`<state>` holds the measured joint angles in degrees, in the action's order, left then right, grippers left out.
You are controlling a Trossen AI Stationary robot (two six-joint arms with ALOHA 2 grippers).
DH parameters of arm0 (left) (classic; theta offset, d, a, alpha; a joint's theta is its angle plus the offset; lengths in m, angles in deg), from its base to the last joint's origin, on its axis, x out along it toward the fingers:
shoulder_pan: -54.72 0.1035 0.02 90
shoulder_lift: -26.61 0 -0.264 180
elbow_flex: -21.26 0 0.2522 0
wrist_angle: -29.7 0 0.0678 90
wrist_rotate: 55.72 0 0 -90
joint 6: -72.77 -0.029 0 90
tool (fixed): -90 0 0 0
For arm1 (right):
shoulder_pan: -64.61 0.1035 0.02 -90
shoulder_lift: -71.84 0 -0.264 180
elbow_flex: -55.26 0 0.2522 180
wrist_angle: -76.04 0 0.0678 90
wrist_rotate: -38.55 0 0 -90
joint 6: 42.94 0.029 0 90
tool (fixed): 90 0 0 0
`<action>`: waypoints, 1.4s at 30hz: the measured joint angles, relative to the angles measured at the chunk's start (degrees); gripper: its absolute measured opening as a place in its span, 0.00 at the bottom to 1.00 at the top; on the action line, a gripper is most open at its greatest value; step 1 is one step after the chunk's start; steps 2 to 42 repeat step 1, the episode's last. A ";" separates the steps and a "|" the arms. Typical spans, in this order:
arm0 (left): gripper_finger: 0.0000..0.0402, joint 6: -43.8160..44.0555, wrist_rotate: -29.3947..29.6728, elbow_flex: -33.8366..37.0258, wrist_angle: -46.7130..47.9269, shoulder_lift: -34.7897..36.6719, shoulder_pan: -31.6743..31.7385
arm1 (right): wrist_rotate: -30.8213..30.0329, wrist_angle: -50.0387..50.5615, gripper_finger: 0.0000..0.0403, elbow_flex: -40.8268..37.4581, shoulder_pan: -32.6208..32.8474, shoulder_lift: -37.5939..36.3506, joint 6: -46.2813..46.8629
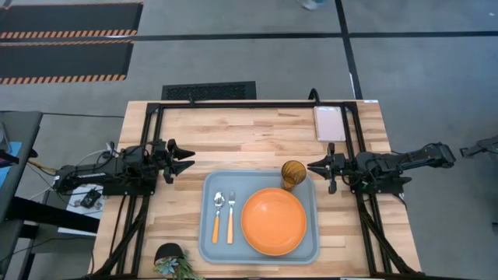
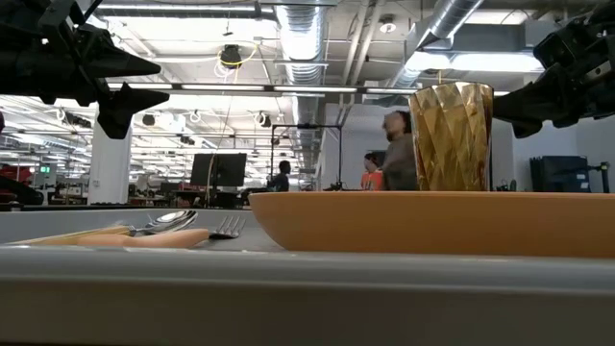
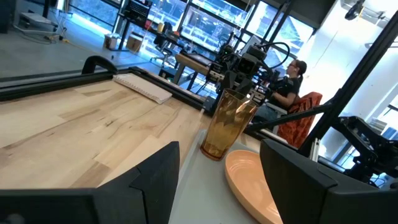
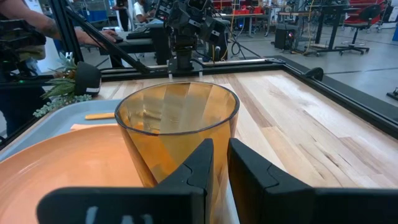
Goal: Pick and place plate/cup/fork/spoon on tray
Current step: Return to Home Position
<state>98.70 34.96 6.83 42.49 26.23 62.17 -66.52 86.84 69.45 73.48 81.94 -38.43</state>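
The pale grey-blue tray lies at the table's near middle. The orange plate lies flat on its right half. The spoon and the fork lie side by side on its left half, handles toward the near edge. The amber cup stands upright at the tray's far right corner, also in the right wrist view. My right gripper is slightly open, level, just right of the cup and apart from it. My left gripper is open and empty, left of the tray.
A pink pad lies at the far right of the table. A small potted plant stands at the near edge, left of the tray. Black frame rails run round the table. People show in the room behind.
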 joint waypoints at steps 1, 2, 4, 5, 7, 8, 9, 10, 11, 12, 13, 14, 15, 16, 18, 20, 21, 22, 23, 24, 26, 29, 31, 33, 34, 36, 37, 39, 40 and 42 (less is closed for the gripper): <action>0.53 0.00 -0.01 -0.01 0.00 0.02 0.01 | 0.00 -0.02 0.18 0.00 0.02 0.00 0.00; 0.53 0.00 -0.01 -0.01 0.00 0.02 0.01 | 0.00 -0.02 0.18 0.00 0.02 0.00 0.00; 0.53 0.00 -0.01 -0.01 0.00 0.02 0.01 | 0.00 -0.02 0.18 0.00 0.02 0.00 0.00; 0.53 0.00 -0.01 -0.01 0.00 0.02 0.01 | 0.00 -0.02 0.18 0.00 0.02 0.00 0.00; 0.53 0.00 -0.01 -0.01 0.00 0.02 0.01 | 0.00 -0.02 0.18 0.00 0.02 0.00 0.00; 0.53 0.00 -0.01 -0.01 0.00 0.02 0.01 | 0.00 -0.02 0.18 0.00 0.02 0.00 0.00; 0.53 0.00 -0.01 -0.01 0.00 0.02 0.01 | 0.00 -0.02 0.18 0.00 0.02 0.00 0.00; 0.53 0.00 -0.01 -0.01 0.00 0.02 0.01 | 0.00 -0.02 0.18 0.00 0.02 0.00 0.00; 0.53 0.00 -0.01 -0.01 0.00 0.02 0.01 | 0.00 -0.02 0.18 0.00 0.02 0.00 0.00; 0.53 0.00 -0.01 -0.01 0.00 0.02 0.01 | 0.00 -0.02 0.18 0.00 0.02 0.00 0.00; 0.53 0.00 -0.01 -0.01 0.00 0.02 0.01 | 0.00 -0.02 0.18 0.00 0.02 0.00 0.00; 0.53 0.00 -0.01 -0.01 0.00 0.02 0.01 | 0.00 -0.02 0.18 0.00 0.02 0.00 0.00; 0.53 0.00 -0.01 -0.01 0.00 0.02 0.01 | 0.00 -0.02 0.18 0.00 0.02 0.00 0.00; 0.53 0.00 -0.01 -0.01 0.00 0.02 0.01 | 0.00 -0.02 0.18 0.00 0.02 0.00 0.00; 0.53 0.00 -0.01 -0.01 0.00 0.02 0.01 | 0.00 -0.02 0.18 0.00 0.02 0.00 0.00; 0.53 0.00 -0.01 -0.01 0.00 0.02 0.01 | 0.00 -0.02 0.18 0.00 0.02 0.00 0.00; 0.53 0.00 -0.01 -0.01 0.00 0.02 0.01 | 0.00 -0.02 0.18 0.00 0.02 0.00 0.00; 0.53 0.00 -0.01 -0.01 0.00 0.02 0.01 | 0.00 -0.02 0.18 0.00 0.02 0.00 0.00; 0.53 0.00 -0.01 -0.01 0.00 0.02 0.01 | 0.00 -0.02 0.18 0.00 0.02 0.00 0.00; 0.53 0.00 -0.01 -0.01 0.00 0.02 0.01 | 0.00 -0.02 0.18 0.00 0.02 0.00 0.00; 0.53 0.00 -0.01 -0.01 0.00 0.02 0.01 | 0.00 -0.02 0.18 0.00 0.02 0.00 0.00; 0.53 0.00 -0.01 -0.01 0.00 0.02 0.01 | 0.00 -0.02 0.18 0.00 0.02 0.00 0.00; 0.53 0.00 -0.01 -0.01 0.00 0.02 0.01 | 0.00 -0.02 0.18 0.00 0.02 0.00 0.00; 0.53 0.00 -0.01 -0.01 0.00 0.02 0.01 | 0.00 -0.02 0.18 0.00 0.02 0.00 0.00; 0.53 0.00 -0.01 -0.01 0.00 0.02 0.01 | 0.00 -0.02 0.18 0.00 0.02 0.00 0.00; 0.53 0.00 -0.01 -0.01 0.00 0.02 0.01 | 0.00 -0.02 0.18 0.00 0.02 0.00 0.00; 0.53 0.00 -0.01 -0.01 0.00 0.02 0.01 | 0.00 -0.02 0.18 0.00 0.02 0.00 0.00; 0.53 0.00 -0.01 -0.01 0.00 0.02 0.01 | 0.00 -0.02 0.18 0.00 0.02 0.00 0.00; 0.53 0.00 -0.01 -0.01 0.00 0.02 0.01 | 0.00 -0.02 0.18 0.00 0.02 0.00 0.00; 0.53 0.00 -0.01 -0.01 0.00 0.02 0.01 | 0.00 -0.02 0.18 0.00 0.02 0.00 0.00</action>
